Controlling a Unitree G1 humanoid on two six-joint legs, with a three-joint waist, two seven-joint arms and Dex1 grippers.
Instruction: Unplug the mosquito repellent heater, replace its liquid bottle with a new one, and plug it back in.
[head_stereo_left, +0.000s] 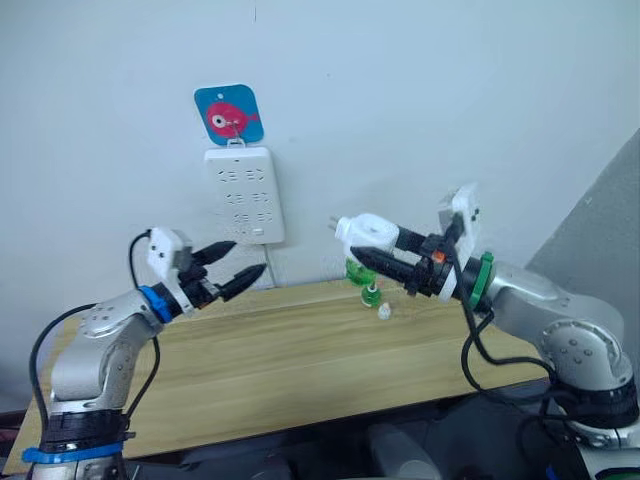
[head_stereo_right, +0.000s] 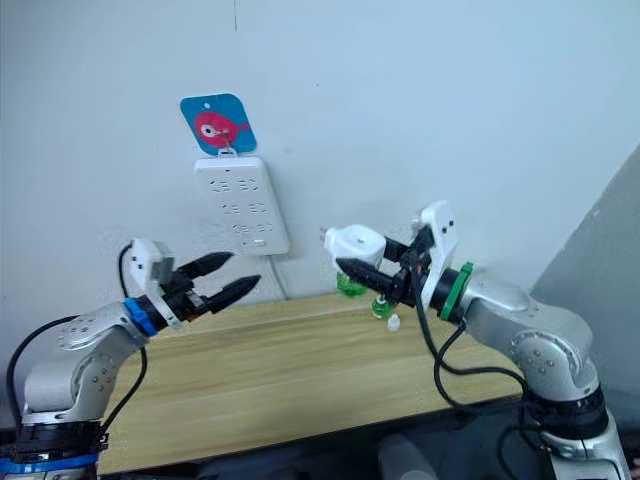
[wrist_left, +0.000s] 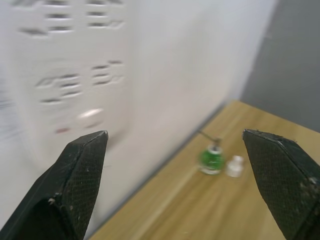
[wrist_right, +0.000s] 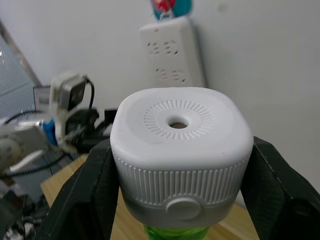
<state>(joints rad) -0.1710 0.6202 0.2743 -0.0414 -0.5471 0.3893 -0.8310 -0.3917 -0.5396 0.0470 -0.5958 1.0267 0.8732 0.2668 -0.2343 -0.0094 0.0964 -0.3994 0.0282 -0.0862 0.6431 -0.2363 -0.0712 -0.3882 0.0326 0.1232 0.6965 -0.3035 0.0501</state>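
The mosquito repellent heater (head_stereo_left: 364, 232), green bottle attached, is being clamped in mid-air by the right gripper (head_stereo_left: 385, 250), right of the wall power strip (head_stereo_left: 245, 194), while the left gripper (head_stereo_left: 243, 264) is being held open and empty; misaligned prongs are risking a failed insertion.

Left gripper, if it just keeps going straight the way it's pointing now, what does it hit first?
Probably the bare wall beside the white power strip. The left gripper is open and empty, and its wrist view looks between the fingers at bare wall and the table. Depth is unclear; it might meet the strip instead.
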